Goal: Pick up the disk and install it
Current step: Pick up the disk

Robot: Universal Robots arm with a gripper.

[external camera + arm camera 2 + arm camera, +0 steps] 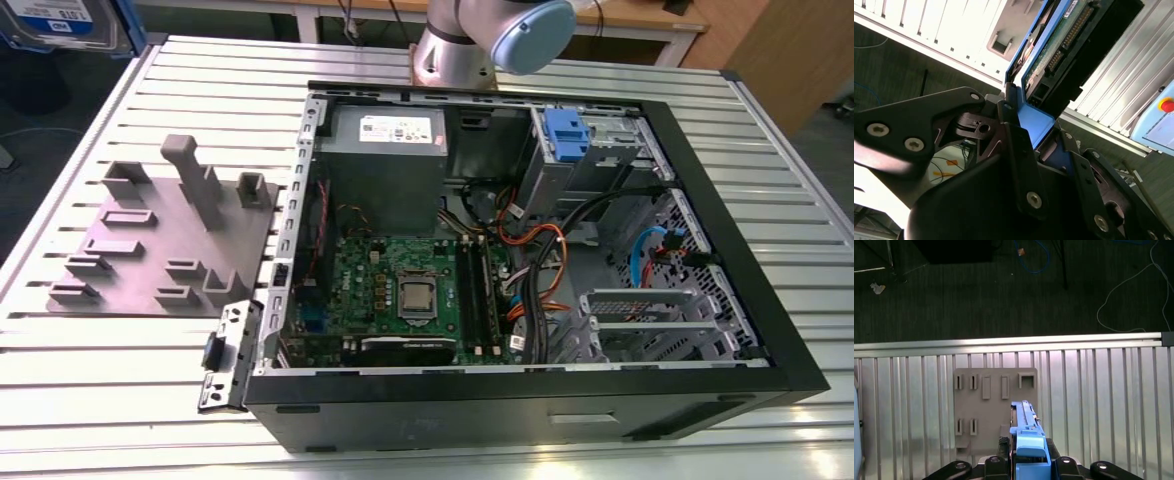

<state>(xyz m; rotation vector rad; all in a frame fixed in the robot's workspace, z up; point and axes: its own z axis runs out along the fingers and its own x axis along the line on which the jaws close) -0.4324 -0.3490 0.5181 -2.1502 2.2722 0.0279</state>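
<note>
My gripper is shut on the disk, which it holds edge-on by its blue plastic rail. In the first wrist view the disk hangs well above the grey fixture plate on the slatted metal table. The second wrist view shows the black fingers clamped on the blue rail, with the disk's green circuit board and connectors facing the camera. In the exterior view the disk, with its blue frame and white-and-blue label, sits at the upper left corner, away from the open computer case.
The open case lies on its side on the table, with a grey power supply, a motherboard, loose cables and a blue latch tab by the drive bay. The fixture plate with upright pegs lies to the case's left. The arm's base stands behind the case.
</note>
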